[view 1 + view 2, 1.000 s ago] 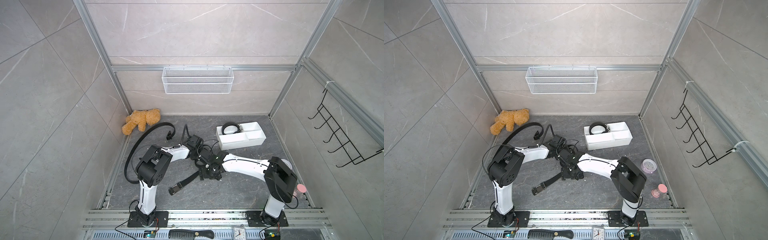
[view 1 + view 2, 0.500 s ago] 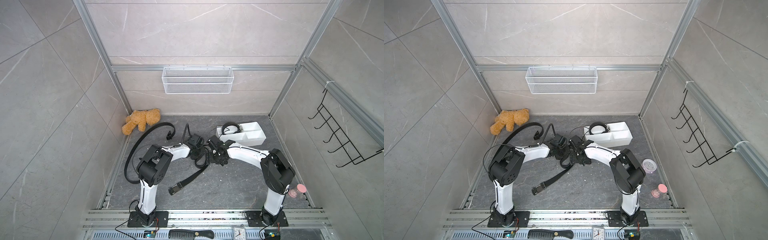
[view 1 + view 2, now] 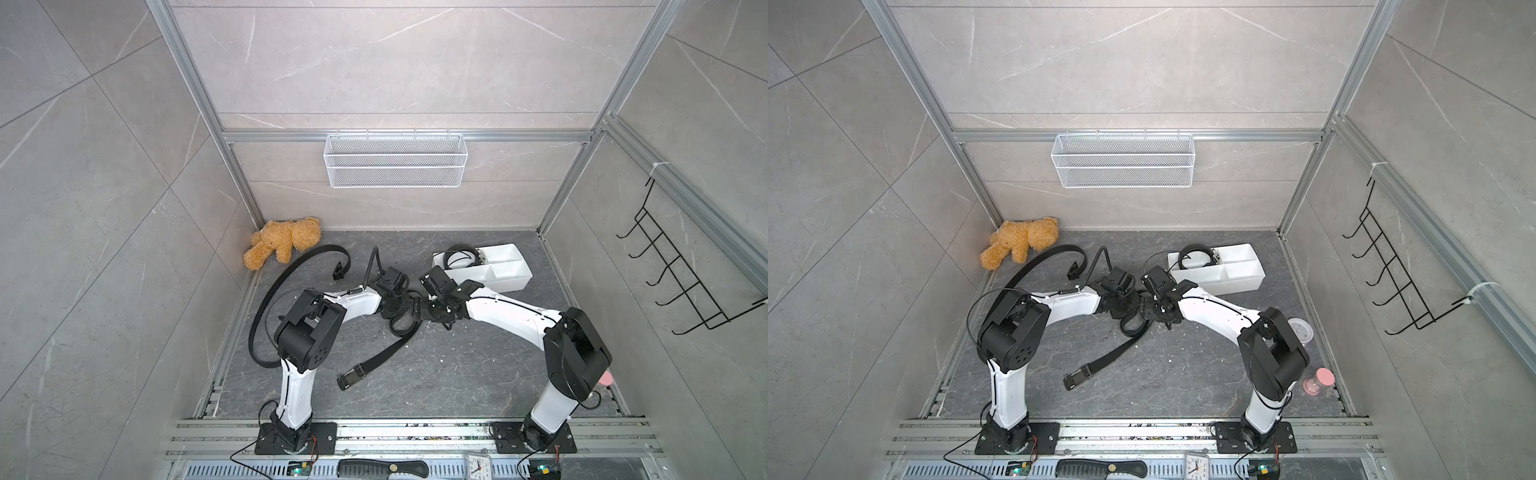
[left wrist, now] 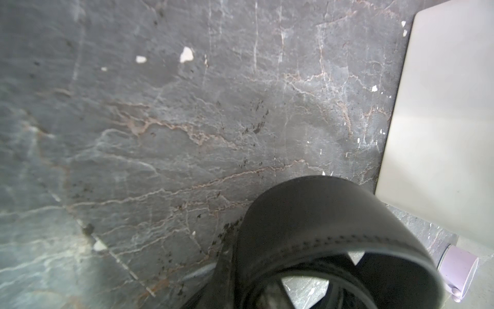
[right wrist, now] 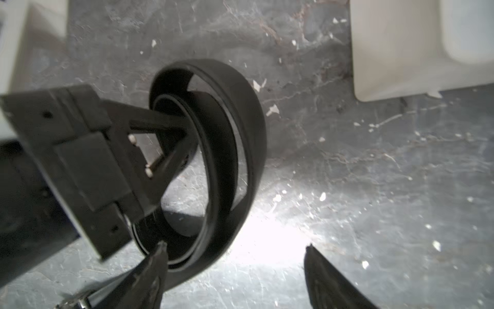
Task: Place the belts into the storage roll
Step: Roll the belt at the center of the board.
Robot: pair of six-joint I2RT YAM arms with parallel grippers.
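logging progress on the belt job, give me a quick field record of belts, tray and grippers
left gripper: shut on the half-coiled belt, inside its coil
right gripper: open, beside that coil, holding nothing
coiled belt: in an end compartment of the storage tray
loose belt: uncoiled, curving past the teddy bear
belts stored: one of three

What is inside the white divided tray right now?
One coiled black belt, in an end compartment of the tray. The other compartments show only white floor; anything beneath the coil is covered.
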